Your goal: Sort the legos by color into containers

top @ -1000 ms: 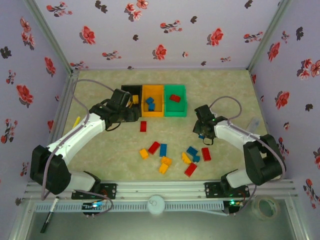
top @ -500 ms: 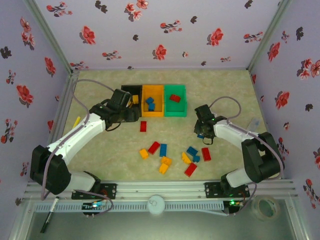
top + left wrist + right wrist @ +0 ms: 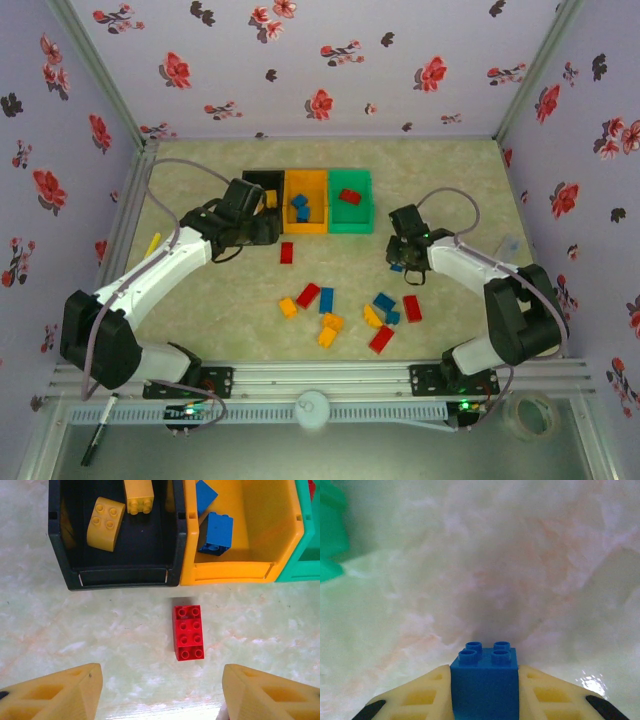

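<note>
Marbled pale tabletop lies under both arms; your right gripper [image 3: 485, 672] is clamped on a blue brick [image 3: 484, 687], near the green bin [image 3: 351, 227] on its right side; blues seem to belong in the orange bin [image 3: 306, 228] next along; lift clear of the green walls, cross over, and let go low inside; mind the left gripper [image 3: 160, 675], spread wide above a red brick [image 3: 188, 632] in front of the black bin [image 3: 120, 576].

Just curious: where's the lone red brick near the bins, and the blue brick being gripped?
Red rectangular plastic brick [image 3: 188, 632]: left wrist view, studded top.
Small blue plastic brick [image 3: 485, 690]: right wrist view, near side face.
</note>
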`<act>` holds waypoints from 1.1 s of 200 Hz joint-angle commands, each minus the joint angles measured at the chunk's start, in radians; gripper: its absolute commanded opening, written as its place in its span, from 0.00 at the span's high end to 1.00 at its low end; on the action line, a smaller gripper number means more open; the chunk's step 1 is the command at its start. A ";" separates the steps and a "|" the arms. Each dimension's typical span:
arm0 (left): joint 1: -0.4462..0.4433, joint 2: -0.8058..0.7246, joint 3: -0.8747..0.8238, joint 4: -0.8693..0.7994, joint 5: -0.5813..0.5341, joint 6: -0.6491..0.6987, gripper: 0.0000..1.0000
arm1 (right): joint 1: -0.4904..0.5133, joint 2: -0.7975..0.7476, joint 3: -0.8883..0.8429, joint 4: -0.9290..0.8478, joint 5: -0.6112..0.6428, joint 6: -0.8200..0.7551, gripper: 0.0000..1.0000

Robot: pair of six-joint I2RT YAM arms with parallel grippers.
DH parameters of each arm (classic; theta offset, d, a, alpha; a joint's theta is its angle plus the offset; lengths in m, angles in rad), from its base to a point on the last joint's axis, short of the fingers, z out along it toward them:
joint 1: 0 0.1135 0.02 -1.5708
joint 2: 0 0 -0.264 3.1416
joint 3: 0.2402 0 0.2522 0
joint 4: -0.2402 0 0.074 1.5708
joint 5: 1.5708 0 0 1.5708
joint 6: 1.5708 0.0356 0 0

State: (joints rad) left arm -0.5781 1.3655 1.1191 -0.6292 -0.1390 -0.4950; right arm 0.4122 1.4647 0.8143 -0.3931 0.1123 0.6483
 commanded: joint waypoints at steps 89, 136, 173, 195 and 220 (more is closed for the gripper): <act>-0.022 -0.048 0.041 -0.081 -0.055 0.002 0.36 | 0.159 0.251 0.520 0.014 -0.046 -0.115 0.75; -0.022 -0.099 0.021 -0.107 -0.064 -0.008 0.36 | 0.220 0.459 0.774 0.040 -0.044 -0.141 0.74; -0.022 -0.123 0.024 -0.139 -0.079 -0.010 0.36 | 0.223 0.622 0.963 0.022 -0.065 -0.155 0.70; -0.022 -0.136 0.015 -0.139 -0.081 -0.014 0.36 | 0.223 0.713 1.091 -0.036 -0.089 -0.181 0.48; -0.023 -0.135 -0.001 -0.138 -0.080 -0.027 0.35 | 0.227 0.714 1.112 -0.059 -0.093 -0.198 0.40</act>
State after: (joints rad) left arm -0.5941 1.2495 1.1221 -0.7418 -0.1955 -0.4973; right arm 0.6357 2.1876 1.8874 -0.3985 0.0326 0.4824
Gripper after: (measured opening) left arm 0.646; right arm 0.582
